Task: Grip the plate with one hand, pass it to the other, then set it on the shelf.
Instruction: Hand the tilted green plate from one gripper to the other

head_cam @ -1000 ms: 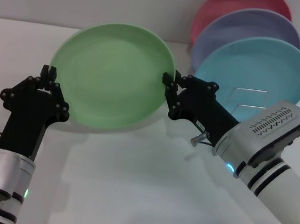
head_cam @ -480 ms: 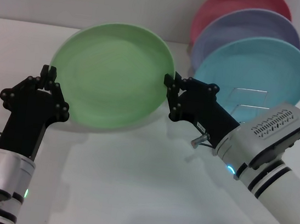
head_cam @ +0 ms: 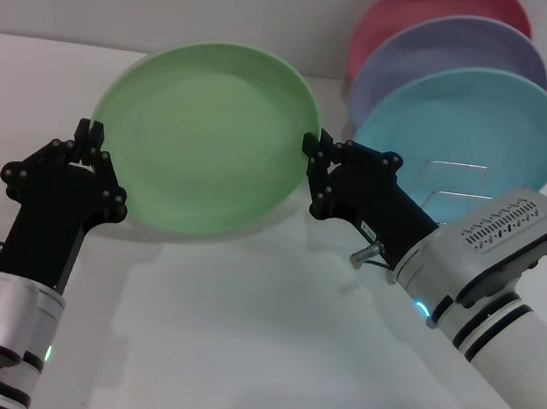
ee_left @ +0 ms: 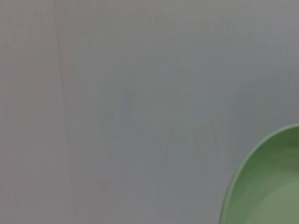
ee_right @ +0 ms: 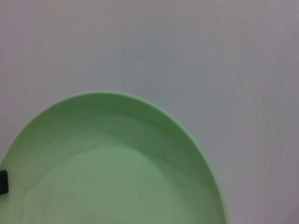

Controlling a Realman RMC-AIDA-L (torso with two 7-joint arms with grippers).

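Handover | left hand (head_cam: 89,138) and right hand (head_cam: 313,153) each clenched on opposite rims of tilted plate (head_cam: 207,135) | left should release only once right holds firm

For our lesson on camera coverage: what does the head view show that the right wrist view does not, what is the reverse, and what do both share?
Only the head view shows the left tool and right tool whole, each at an opposite edge of the plate, plus the light blue plate, lavender plate, pink plate and wire shelf. Only the right wrist view shows the plate's bowl close up, against a plain wall. Both share the green plate.
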